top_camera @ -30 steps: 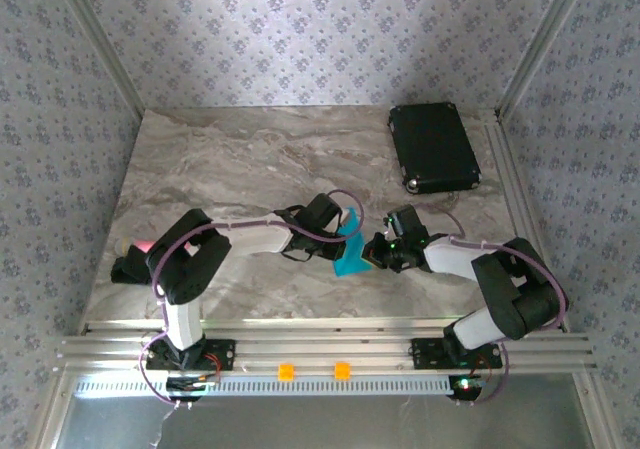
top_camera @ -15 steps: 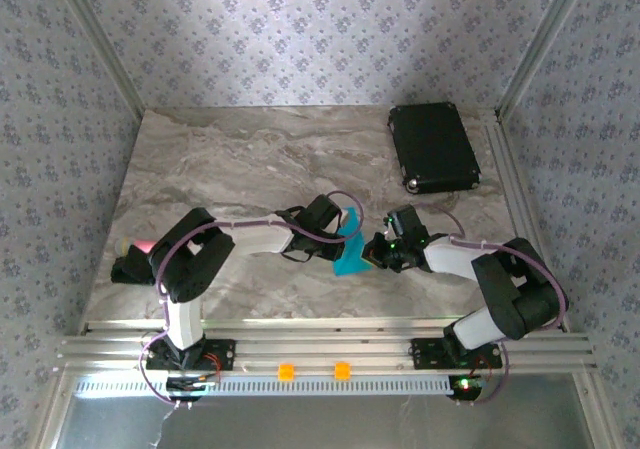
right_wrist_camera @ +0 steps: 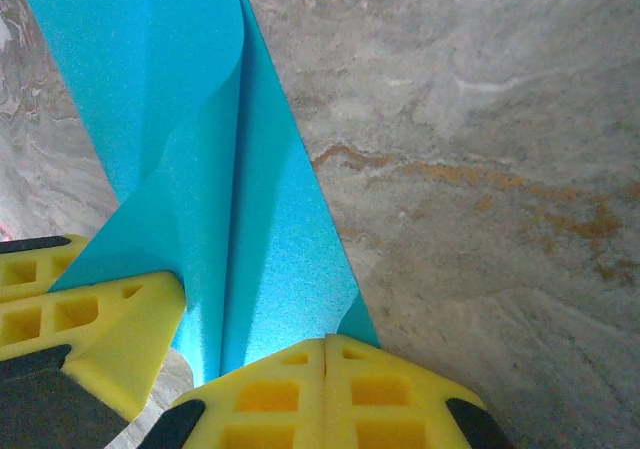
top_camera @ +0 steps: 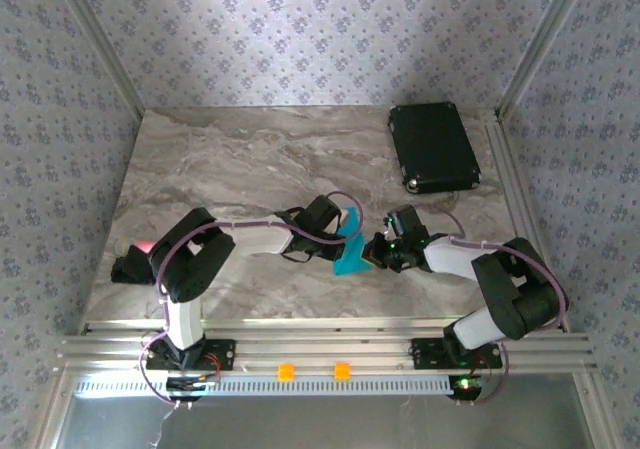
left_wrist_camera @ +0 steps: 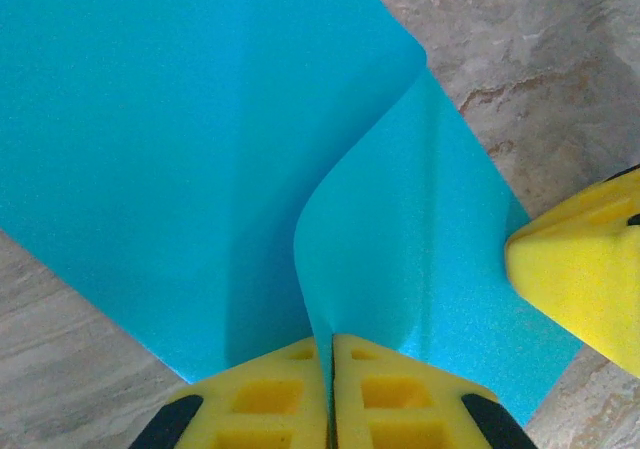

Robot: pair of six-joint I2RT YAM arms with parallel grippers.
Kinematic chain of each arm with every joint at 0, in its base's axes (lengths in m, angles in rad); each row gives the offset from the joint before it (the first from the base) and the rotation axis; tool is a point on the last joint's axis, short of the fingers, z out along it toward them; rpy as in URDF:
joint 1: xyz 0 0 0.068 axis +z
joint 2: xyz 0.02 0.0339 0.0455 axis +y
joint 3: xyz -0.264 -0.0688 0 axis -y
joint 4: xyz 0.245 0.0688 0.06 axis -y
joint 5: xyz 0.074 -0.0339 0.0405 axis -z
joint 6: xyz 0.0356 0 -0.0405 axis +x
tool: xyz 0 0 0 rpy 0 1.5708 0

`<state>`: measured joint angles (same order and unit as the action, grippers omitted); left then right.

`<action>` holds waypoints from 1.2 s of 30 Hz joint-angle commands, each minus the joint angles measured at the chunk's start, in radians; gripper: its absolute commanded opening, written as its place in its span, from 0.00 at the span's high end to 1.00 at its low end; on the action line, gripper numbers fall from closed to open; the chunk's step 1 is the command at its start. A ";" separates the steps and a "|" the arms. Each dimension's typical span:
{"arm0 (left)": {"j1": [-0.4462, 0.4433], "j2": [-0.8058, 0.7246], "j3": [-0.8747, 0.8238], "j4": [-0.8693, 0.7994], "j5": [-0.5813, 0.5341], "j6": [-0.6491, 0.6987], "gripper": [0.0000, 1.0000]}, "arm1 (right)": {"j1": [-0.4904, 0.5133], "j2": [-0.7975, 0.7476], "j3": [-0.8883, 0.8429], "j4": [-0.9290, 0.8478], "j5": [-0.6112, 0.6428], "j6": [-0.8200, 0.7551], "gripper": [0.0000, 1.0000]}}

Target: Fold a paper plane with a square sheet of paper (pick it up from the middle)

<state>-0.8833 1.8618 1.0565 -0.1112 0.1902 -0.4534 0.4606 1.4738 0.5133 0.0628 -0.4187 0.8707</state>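
Cyan square sheet of paper, curled fold, veined marble-look table

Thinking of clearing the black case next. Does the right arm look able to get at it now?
Probably not yet: the way to the black case looks free, but the right gripper is shut on the blue paper, which the left gripper pinches too.

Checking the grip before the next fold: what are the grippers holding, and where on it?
Both pinch the paper: the left gripper and the right gripper each clamp a raised fold at its edge, jaws shut.
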 commanded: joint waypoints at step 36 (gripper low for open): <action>0.008 0.042 -0.021 -0.015 -0.010 0.035 0.92 | 0.002 0.002 0.054 0.049 -0.043 0.042 0.99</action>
<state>-0.8825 1.8706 1.0565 -0.1074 0.1905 -0.4343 0.4564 1.4750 0.5274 0.0719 -0.4385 0.8837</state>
